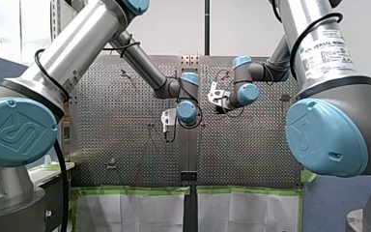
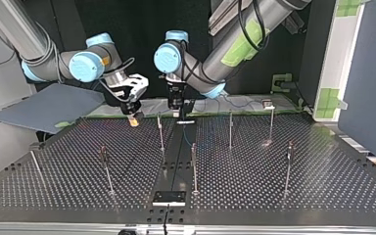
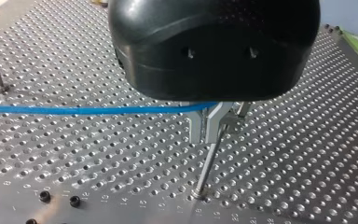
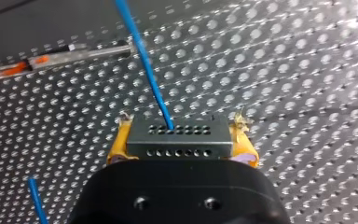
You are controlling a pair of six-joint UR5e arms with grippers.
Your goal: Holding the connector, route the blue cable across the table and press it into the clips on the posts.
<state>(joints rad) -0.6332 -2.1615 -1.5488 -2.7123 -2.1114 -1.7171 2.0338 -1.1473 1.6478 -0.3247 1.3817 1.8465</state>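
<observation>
Blue cable: one straight, taut-looking run just above the table. Its long axis lies crosswise to my left claw, about level with the head of the post. The run ends at the claw's fingers, right over the post.
Post: a thin metal rod standing in the table directly beneath my left claw. Its clip shows just to the right of the fingers, but I cannot tell whether the cable is seated.
Left claw: metal fingers drawn almost together, apparently nipping the cable at the post's head. I cannot tell whether they touch the post.
Connector: a grey block with rows of small holes, held off to one side of the post along the cable's line. The cable leaves its front face and runs straight ahead.
Right claw: its yellow pads are pressed against the connector's two ends, pinching it squarely.
Nearer arm: my left is at the post itself. My right is close by but clear of the post.
Deciding relation: the cable sits at the post's head and across the left claw, so the coming move is probably a short push down onto the clip. My right claw would keep tension along the cable's axis.
Risk: a sideways tug from the connector end could drag the cable away from the clip.
</observation>
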